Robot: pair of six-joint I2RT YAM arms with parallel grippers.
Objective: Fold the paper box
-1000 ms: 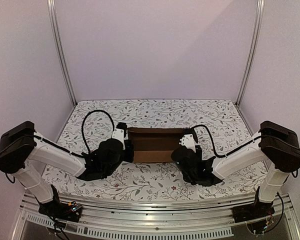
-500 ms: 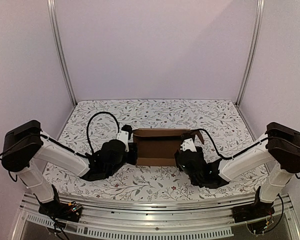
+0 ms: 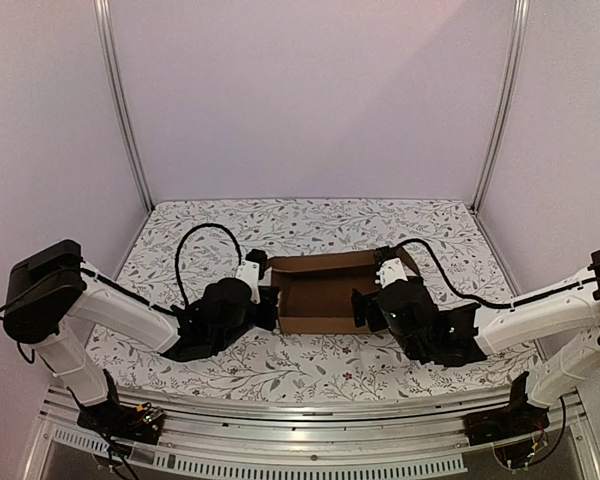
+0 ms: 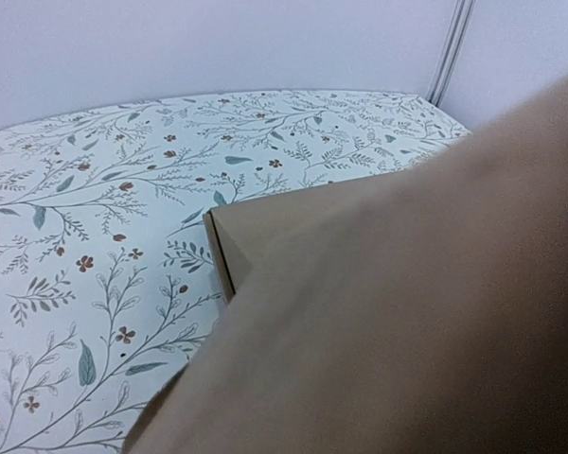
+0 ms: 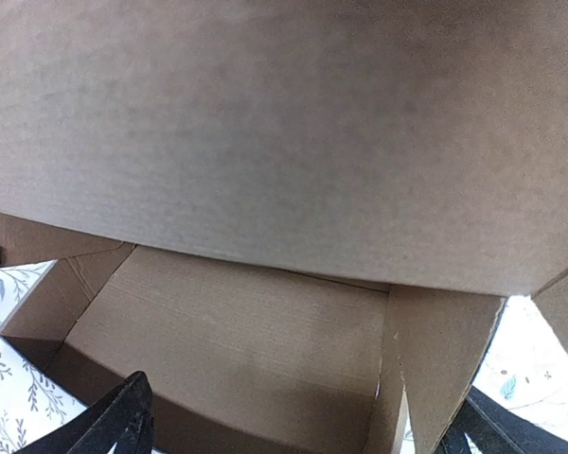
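The paper box (image 3: 320,292) is plain brown cardboard, sitting mid-table with its walls partly raised and its inside showing. My left gripper (image 3: 268,304) is at the box's left wall. In the left wrist view, cardboard (image 4: 407,312) covers the lens and hides the fingers; whether it pinches the wall does not show. My right gripper (image 3: 364,304) is at the box's right end, open. Its black fingertips (image 5: 121,418) stand wide apart at the bottom corners of the right wrist view. Between them I see the box floor (image 5: 237,331), a side flap (image 5: 440,359) and a broad panel (image 5: 284,123) overhead.
The table wears a white cloth with a leaf and flower print (image 3: 310,225). Metal posts (image 3: 120,100) and pale walls close in the back and sides. A silver rail (image 3: 300,430) runs along the near edge by the arm bases.
My right gripper has opened and let go of the box's right end, and its arm has stretched higher and further right. The box sits more open, its right flap standing outward. The left arm shifted slightly.
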